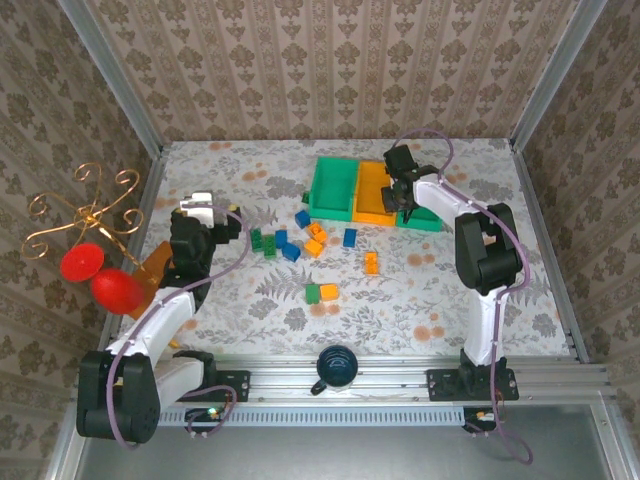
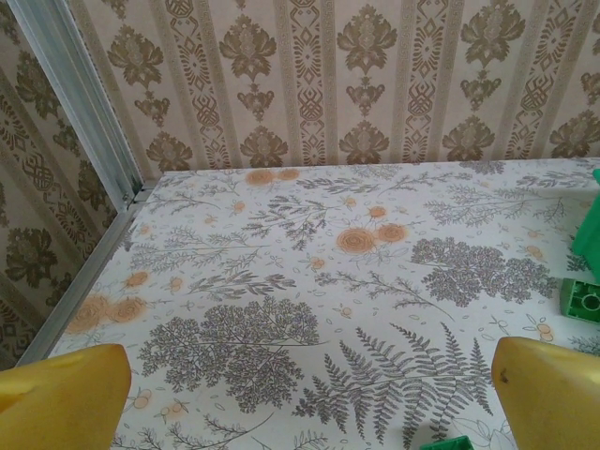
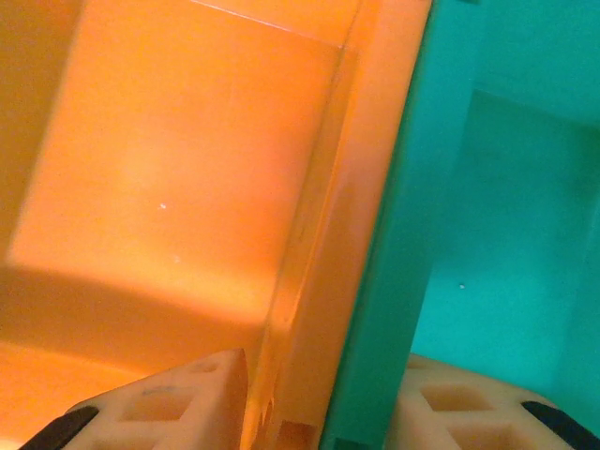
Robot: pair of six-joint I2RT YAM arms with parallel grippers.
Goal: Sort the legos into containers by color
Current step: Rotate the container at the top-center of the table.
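**A:** Which step are you on?

**B:** Early in the sorting, I'd judge. About a dozen bricks [image 1: 291, 252] in green, blue and orange lie loose around the middle of the bench [image 1: 450, 300]. The part of the orange bin [image 1: 372, 190] floor that I can see is bare. The three bins stand in a row at 12 to 1 o'clock.

**A:** And your right fingers?

**B:** My right fingers [image 3: 164, 408] hang down into that row. One is inside the orange bin and the other is inside the green bin [image 1: 428, 222] at its 3 o'clock side, so the two touching walls run between them. They carry no brick. I cannot tell whether they pinch those walls or only straddle them.

**A:** How is that arm set?

**B:** It reaches toward 12 o'clock with the elbow high and the wrist angled steeply down.

**A:** What does the next move call for?

**B:** I reckon a straight lift clear of the walls first, or I drag the bins. After that comes a reach toward 7 o'clock for a brick.

**A:** And the left?

**B:** My left fingers [image 2: 66, 398] are spread wide and hold nothing. They sit high over bare bench at 9 o'clock, with the wrist level and the arm bent up from its base.
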